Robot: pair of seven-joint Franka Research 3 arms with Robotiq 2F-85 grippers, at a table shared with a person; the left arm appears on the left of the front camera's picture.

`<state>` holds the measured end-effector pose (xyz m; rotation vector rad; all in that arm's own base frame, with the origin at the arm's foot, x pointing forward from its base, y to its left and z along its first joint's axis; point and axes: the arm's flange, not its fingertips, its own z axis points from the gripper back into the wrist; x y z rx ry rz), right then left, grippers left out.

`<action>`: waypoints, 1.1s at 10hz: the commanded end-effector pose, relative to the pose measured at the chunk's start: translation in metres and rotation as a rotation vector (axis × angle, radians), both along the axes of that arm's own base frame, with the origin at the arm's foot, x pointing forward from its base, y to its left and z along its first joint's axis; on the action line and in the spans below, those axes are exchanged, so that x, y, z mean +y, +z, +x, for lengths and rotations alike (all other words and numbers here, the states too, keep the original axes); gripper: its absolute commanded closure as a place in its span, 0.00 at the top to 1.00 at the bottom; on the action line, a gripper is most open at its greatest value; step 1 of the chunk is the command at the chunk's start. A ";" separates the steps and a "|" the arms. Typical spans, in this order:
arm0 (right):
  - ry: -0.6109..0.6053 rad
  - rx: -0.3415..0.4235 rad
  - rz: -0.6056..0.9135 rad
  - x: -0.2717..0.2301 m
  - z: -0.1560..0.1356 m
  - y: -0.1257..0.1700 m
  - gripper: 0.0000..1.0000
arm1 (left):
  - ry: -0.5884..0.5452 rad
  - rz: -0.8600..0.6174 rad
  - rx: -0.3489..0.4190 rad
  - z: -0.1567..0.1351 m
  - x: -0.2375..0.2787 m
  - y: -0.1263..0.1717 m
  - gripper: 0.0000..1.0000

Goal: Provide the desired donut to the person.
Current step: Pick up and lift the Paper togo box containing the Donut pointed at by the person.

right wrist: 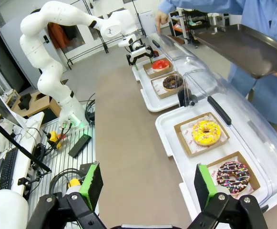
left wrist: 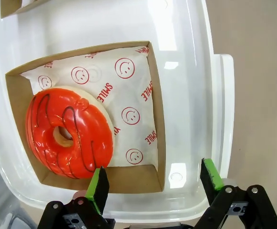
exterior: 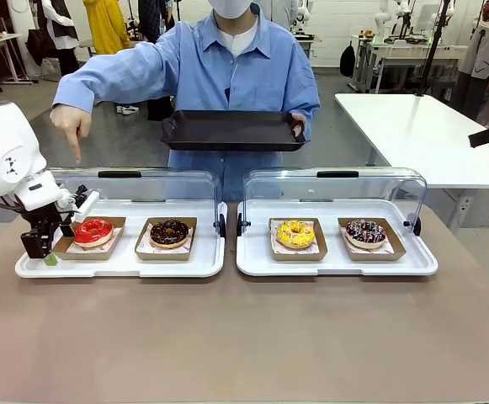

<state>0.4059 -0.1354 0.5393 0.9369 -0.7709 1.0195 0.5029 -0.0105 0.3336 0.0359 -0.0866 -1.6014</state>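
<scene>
Front view: the person's hand (exterior: pixel 74 126) points at the red donut (exterior: pixel 93 231), left gripper (exterior: pixel 49 256) just beside it. Left wrist view: jaws spread, empty, straddling the cardboard tray (left wrist: pixel 156 119) wall beside that donut. Right wrist view: right gripper (right wrist: pixel 145 186) gaping, empty, well apart from it.

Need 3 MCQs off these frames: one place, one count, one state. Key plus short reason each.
1. Where is the left claw? A. at the box of the red donut B. over the black tray C. on bare table
2. How many donuts sit on the two white trays? A. three B. four C. five
3. The right claw is: A. open, empty B. shut on a donut C. shut on a lid
Key: 1 A, its fingers stand either side of one box wall. 2 B, red plus chocolate donut, yellow donut, sprinkled donut. 3 A, pads apart, nothing between.
</scene>
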 end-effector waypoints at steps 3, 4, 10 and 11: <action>0.005 -0.003 0.009 0.001 0.000 0.000 1.00 | -0.022 0.028 -0.021 0.001 0.003 -0.005 0.32; 0.005 -0.003 0.009 0.001 0.000 0.000 1.00 | -0.024 0.033 -0.019 0.001 0.003 -0.004 0.00; 0.005 -0.003 0.009 0.001 0.000 0.000 1.00 | -0.031 0.037 0.004 0.001 0.003 -0.006 0.00; 0.005 -0.003 0.009 0.001 0.000 0.000 1.00 | -0.032 0.039 0.011 0.001 0.003 -0.006 0.00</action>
